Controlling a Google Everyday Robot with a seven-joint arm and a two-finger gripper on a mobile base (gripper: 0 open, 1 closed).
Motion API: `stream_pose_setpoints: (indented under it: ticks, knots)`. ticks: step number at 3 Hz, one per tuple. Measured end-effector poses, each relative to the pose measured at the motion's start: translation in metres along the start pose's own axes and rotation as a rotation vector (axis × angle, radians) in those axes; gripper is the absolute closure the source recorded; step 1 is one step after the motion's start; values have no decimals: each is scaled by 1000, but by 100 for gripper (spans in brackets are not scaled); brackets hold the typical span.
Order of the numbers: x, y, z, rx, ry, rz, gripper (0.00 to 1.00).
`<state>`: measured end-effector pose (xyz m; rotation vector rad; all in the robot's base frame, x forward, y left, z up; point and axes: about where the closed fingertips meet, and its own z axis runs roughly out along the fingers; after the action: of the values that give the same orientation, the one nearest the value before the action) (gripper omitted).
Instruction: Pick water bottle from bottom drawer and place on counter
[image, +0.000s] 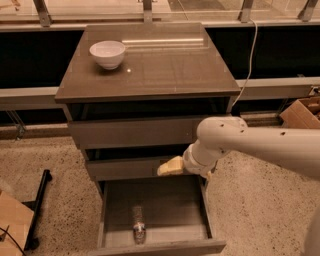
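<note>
The water bottle (138, 225) lies on its side in the open bottom drawer (156, 246), near the front left, its white cap toward the front. My gripper (170, 166) has pale yellow fingers. It hangs in front of the middle drawer (125, 168), above the back of the open drawer and up and to the right of the bottle, apart from it. The counter (165, 70) is the glossy grey-brown top of the cabinet.
A white bowl (107, 53) stands at the counter's back left. A cardboard box (302, 112) sits on the floor at right, another (12, 220) at lower left beside a black stand (37, 210). A white cable (248, 55) hangs behind the cabinet's right side.
</note>
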<state>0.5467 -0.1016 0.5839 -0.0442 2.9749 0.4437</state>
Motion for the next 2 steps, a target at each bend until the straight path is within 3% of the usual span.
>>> stream_pose_setpoints:
  ticks: [1, 2]
  knots:
    - [12, 0, 48, -64, 9, 47, 0]
    - [13, 0, 61, -80, 6, 52, 0]
